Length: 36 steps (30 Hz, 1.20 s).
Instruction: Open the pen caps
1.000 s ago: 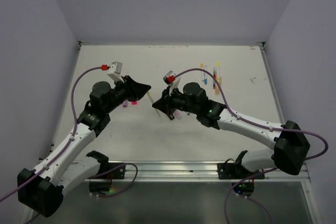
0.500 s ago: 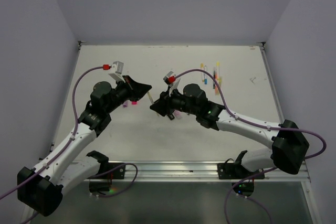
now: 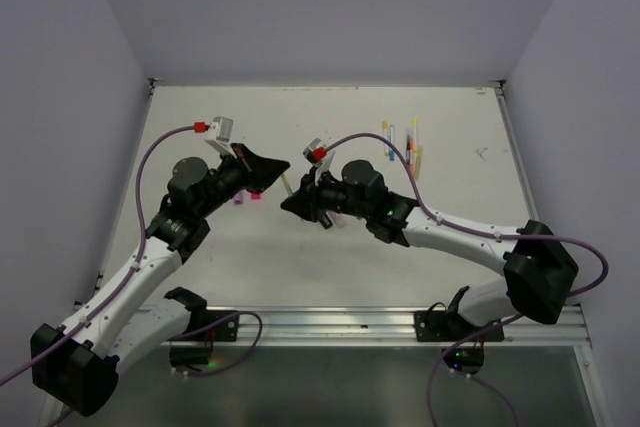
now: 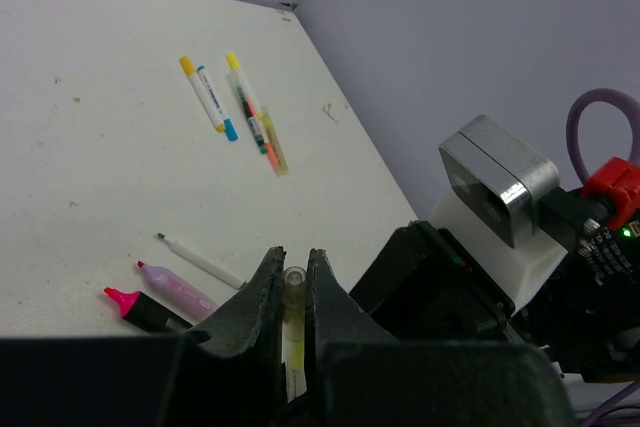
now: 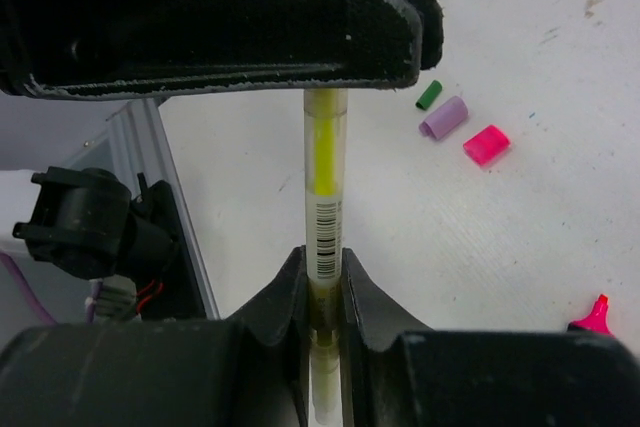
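- Stretching a yellow pen (image 3: 286, 185) between them over mid-table (image 3: 200, 122), the left gripper (image 3: 278, 167) and right gripper (image 3: 293, 203) meet almost tip to tip in the overhead view. A row of other pens (image 3: 405, 142) lies toward 2 o'clock.
- Left wrist view: the jaws are clamped on the pen's clear end, apparently anchoring it for a straight pull. A lilac highlighter (image 4: 175, 287), a black-and-pink highlighter (image 4: 135, 307) and a thin white pen (image 4: 200, 262) lie at 9 o'clock.
- Right wrist view: the jaws pinch the opposite end, leaving the barcode exposed between the grips. Which end carries the cap cannot be told. A green cap (image 5: 428, 95), a lilac cap (image 5: 443, 117) and a pink cap (image 5: 487, 144) lie loose at 2 o'clock.
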Tool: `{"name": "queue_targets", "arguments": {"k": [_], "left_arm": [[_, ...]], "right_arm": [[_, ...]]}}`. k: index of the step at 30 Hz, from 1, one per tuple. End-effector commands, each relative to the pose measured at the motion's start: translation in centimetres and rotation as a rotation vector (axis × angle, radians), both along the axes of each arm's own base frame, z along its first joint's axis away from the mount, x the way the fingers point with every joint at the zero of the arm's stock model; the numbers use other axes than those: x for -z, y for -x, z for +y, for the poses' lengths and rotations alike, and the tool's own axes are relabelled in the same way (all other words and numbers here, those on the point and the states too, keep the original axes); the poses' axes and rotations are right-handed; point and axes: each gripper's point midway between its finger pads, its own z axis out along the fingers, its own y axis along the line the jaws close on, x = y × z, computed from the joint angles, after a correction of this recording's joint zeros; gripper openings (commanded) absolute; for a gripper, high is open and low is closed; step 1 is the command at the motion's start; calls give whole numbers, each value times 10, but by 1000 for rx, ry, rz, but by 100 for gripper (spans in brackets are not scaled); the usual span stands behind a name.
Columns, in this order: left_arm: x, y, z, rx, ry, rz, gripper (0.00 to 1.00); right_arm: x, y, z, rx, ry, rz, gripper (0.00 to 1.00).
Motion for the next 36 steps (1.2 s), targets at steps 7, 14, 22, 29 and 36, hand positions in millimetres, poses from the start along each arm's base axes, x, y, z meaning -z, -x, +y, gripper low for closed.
{"name": "queue_targets", "arguments": {"k": [7, 14, 22, 29, 36], "left_arm": [[-21, -28, 30, -233, 9, -57, 0], [-69, -52, 62, -456, 67, -159, 0], [-133, -55, 77, -534, 125, -331, 0], [-129, -74, 87, -589, -50, -281, 0], [-20, -101, 138, -645, -414, 55, 0]], "right_arm": [[15, -3, -9, 20, 68, -43, 0], [68, 6, -28, 34, 178, 22, 0], [105, 21, -41, 13, 223, 81, 0], [103, 7, -66, 122, 319, 55, 0], [102, -58, -143, 413, 530, 91, 0]]}}
